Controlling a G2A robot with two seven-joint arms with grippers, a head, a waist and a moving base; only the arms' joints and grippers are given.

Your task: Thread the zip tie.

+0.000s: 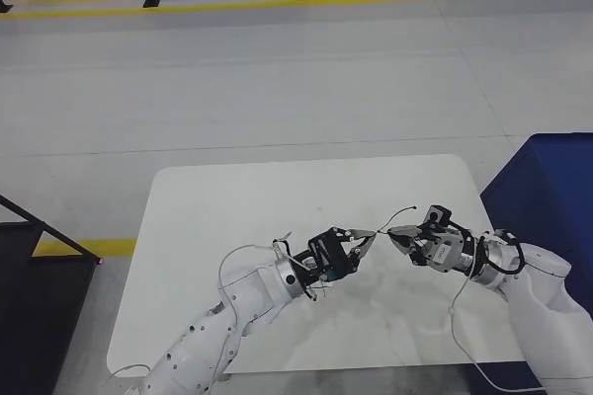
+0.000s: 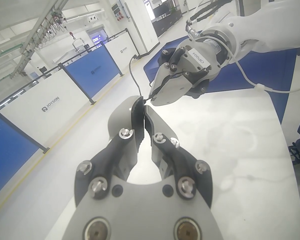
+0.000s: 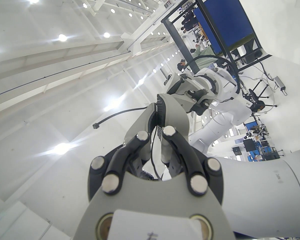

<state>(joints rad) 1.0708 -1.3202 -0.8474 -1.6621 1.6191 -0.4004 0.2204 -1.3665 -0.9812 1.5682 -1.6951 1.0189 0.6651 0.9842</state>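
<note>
Well inside the table (image 1: 227,197) edges, the right gripper (image 2: 152,98) pinches the black zip tie (image 2: 131,72); the left gripper (image 2: 143,104), pressed together, meets it tip-to-tip.

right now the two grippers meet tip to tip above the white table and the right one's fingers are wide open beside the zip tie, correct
Not quite. The fingers of the right gripper are shut on the black zip tie, as the right wrist view shows. The rest holds: it meets the left gripper tip to tip above the white table.
</note>
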